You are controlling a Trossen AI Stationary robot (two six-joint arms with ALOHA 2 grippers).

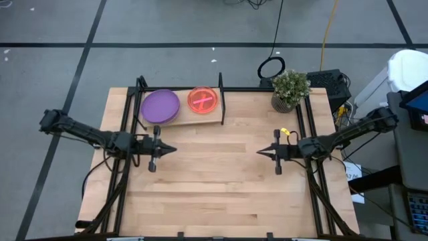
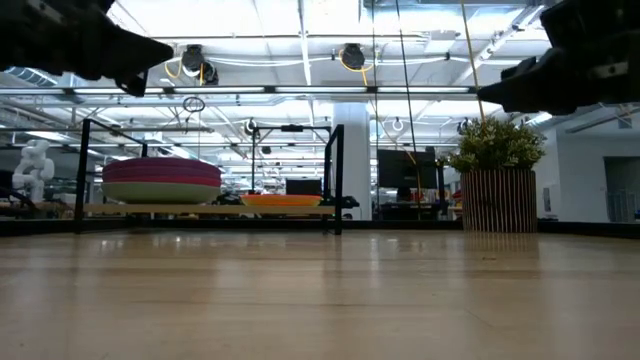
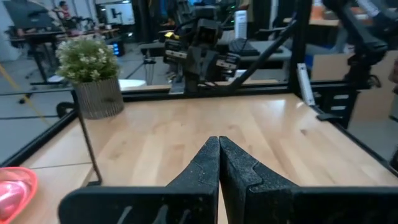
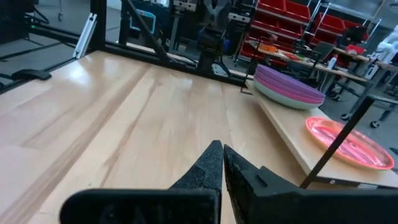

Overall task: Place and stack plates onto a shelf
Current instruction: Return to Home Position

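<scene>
Plates [image 1: 160,106] sit in two stacks on the shelf [image 1: 182,121], a low light-wood board inside a thin black rod frame at the far edge of the surface [image 1: 221,194], left of centre. The larger stack [image 2: 162,180] fills the shelf's left half. It is opaque, purple on top, with magenta and mint-green rims showing beneath in the low view. The smaller stack [image 2: 282,200] lies near it on the right half, the two stacks apart. It is translucent, with a pink-red plate [image 4: 351,144] uppermost and orange edges showing under it.

The left end effector [image 1: 172,149] hovers over the surface's left middle, fingers pressed together and holding nothing. The right end effector [image 1: 260,151] faces it from the right side, likewise closed and empty. A potted plant [image 1: 290,89] stands at the far right corner.
</scene>
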